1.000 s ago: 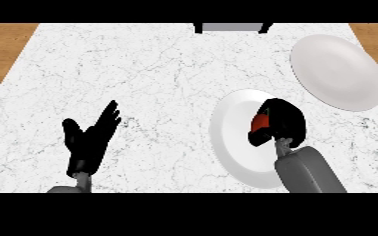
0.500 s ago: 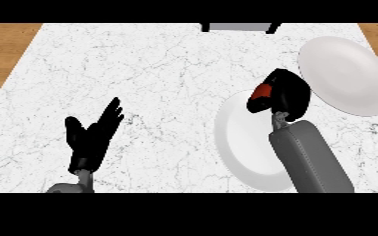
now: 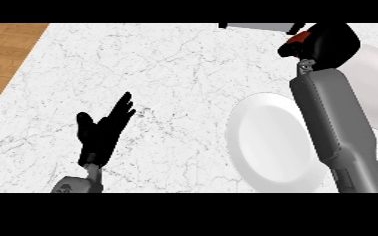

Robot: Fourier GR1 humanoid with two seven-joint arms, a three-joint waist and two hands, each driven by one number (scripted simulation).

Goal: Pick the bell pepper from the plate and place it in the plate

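Up at the right, the right robot hand [image 3: 328,42] curls round the bell pepper [image 3: 298,38]; the left robot hand [image 3: 100,132] rests open at lower left.

White counter [image 3: 184,70] veined in fine grey; plain white plate [image 3: 269,140]; red bell pepper [image 3: 297,38]; black right robot hand [image 3: 332,42] and left robot hand [image 3: 103,130]; grey forearm [image 3: 332,115].

White veined marble counter [image 3: 177,65], wood floor [image 3: 18,45] at left, grey shape [image 3: 255,26], perhaps a stool, beyond far edge
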